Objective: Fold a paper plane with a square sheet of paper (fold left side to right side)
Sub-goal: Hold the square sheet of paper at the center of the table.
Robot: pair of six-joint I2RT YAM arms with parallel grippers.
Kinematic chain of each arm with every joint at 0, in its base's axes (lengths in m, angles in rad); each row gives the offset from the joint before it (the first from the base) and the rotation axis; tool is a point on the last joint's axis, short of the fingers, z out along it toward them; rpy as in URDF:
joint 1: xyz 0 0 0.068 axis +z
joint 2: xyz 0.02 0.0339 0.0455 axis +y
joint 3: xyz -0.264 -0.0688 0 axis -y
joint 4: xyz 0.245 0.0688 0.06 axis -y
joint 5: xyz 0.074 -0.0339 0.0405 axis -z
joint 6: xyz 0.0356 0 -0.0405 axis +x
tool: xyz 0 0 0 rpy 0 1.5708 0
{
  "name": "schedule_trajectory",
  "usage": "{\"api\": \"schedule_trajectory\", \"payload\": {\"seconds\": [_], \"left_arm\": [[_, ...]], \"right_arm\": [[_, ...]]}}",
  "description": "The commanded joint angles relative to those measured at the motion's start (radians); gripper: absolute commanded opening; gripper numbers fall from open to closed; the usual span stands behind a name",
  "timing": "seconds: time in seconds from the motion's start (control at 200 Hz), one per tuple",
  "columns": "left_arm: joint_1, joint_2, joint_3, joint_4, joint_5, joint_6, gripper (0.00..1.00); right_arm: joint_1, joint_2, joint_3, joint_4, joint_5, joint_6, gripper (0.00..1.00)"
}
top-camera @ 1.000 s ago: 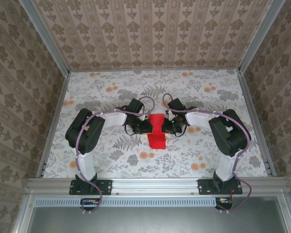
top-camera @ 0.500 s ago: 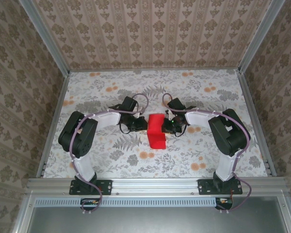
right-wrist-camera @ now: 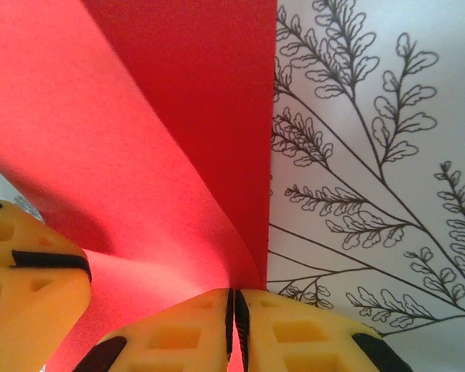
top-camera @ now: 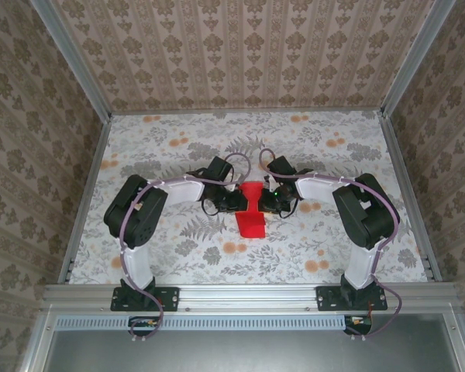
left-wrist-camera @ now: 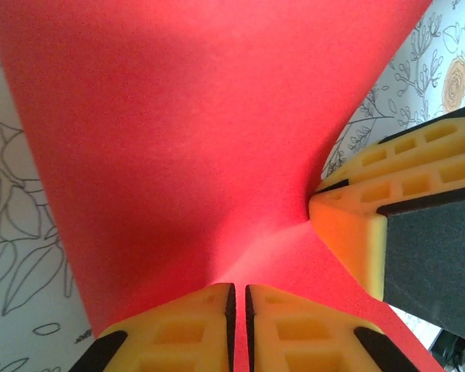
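Paper (top-camera: pixel 250 222) pinched from both sides

On the left, the left gripper (left-wrist-camera: pixel 239 298) has its yellow pads pressed together on the paper's left edge, pinching it. The red paper sits in the middle of the floral table (top-camera: pixel 163 155), between the two arms. It is drawn narrow at the waist where it is gripped, wider toward the front and back, and its surface is bowed. On the right, the right gripper (right-wrist-camera: pixel 234 302) pinches the opposite edge, pads closed on the paper, close beside the other gripper.
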Motion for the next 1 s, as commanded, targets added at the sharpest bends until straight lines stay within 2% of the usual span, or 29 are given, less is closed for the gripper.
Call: {"api": "schedule_trajectory", "payload": {"seconds": [0.0, 0.29, 0.65, 0.995], "left_arm": [[-0.001, 0.026, 0.019, -0.018, 0.000, -0.004, 0.15], [-0.007, 0.057, 0.016, -0.062, -0.024, -0.005, 0.15], [-0.008, 0.063, 0.013, -0.090, -0.048, -0.005, 0.15], [-0.010, 0.064, 0.018, -0.093, -0.052, -0.004, 0.14]], "right_arm": [[0.006, 0.051, -0.011, -0.085, 0.054, -0.020, 0.15], [0.006, 0.038, -0.016, -0.058, 0.038, -0.016, 0.15], [-0.025, -0.100, -0.013, 0.122, -0.040, 0.017, 0.15], [-0.019, 0.045, 0.095, 0.243, -0.107, 0.075, 0.14]]}}
